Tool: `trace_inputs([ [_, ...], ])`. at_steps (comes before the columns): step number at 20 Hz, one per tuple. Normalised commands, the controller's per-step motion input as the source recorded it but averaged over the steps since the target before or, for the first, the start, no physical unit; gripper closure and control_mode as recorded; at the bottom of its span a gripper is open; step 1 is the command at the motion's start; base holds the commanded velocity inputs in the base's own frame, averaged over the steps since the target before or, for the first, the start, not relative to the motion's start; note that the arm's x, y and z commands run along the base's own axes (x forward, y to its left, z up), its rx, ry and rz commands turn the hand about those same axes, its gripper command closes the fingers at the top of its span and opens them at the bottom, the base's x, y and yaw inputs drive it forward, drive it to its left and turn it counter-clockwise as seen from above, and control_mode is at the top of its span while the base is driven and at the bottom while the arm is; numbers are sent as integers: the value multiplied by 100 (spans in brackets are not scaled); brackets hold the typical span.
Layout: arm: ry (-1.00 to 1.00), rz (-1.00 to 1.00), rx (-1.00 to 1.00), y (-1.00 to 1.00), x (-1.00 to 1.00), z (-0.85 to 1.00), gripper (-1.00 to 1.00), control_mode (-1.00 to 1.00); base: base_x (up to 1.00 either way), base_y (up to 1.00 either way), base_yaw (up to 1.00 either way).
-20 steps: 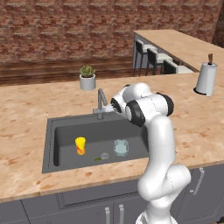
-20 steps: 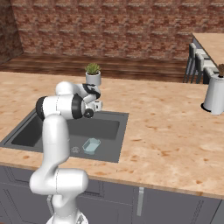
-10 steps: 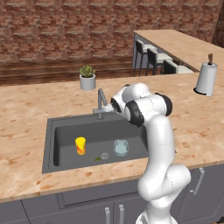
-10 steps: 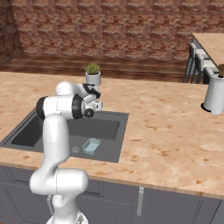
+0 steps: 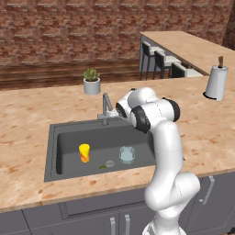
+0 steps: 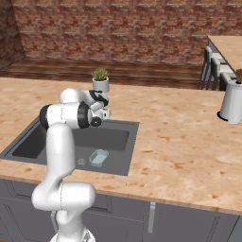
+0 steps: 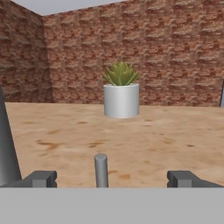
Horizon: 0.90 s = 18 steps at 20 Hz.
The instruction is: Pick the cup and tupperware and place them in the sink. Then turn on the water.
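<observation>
Even, bright, flat rendered light, no clear source. Soft weak shadows: sink (image 5: 59, 137) basin darker along its far and left walls, faint shade under the potted plant (image 7: 121, 94) on the counter (image 7: 144, 135). No glare or highlights. Textures low-res, brick wall (image 5: 69, 32) blurry and blocky, edges jagged. No lens distortion at borders. Hand view sharpest near, slightly soft far back.
</observation>
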Motion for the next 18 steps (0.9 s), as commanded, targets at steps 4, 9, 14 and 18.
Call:
trace_inputs([
  [4, 0, 0, 0, -1, 0, 0, -100, -100, 0, 0, 0],
  [9, 0, -3, 0, -9, 0, 0, -100, -100, 0, 0, 0],
  [14, -1, -4, 0, -16, 0, 0, -100, -100, 0, 0, 0],
  [18, -1, -2, 0, -14, 0, 0, -100, -100, 0, 0, 0],
])
